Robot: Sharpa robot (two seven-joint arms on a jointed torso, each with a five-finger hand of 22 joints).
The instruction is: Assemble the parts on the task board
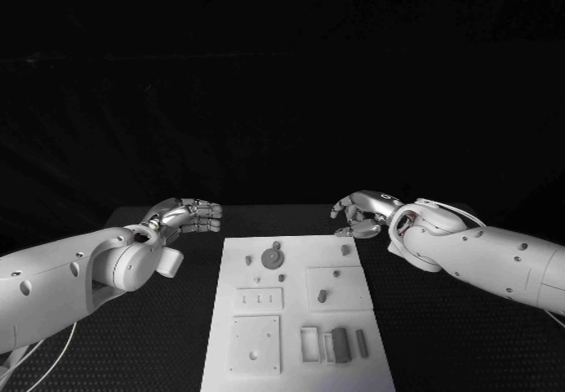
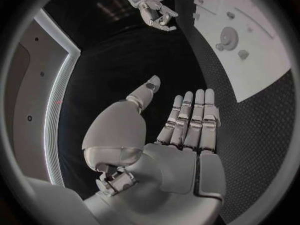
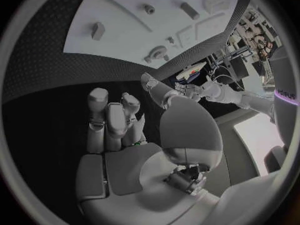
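At near edge of task board (image 1: 297,371): grey block (image 1: 340,344) standing in a slotted tray, flat square plate (image 1: 255,344) beside it. Mid-board: two more square plates, one carrying a small peg (image 1: 322,296). Further up: round disc part (image 1: 272,260), small piece (image 1: 346,250) near far right corner. Beyond far edge, off board, over black table (image 1: 153,327): left hand (image 2: 181,130) with fingers straight, side by side, holding nothing; right hand (image 3: 119,122) with fingers partly curled, also holding nothing.
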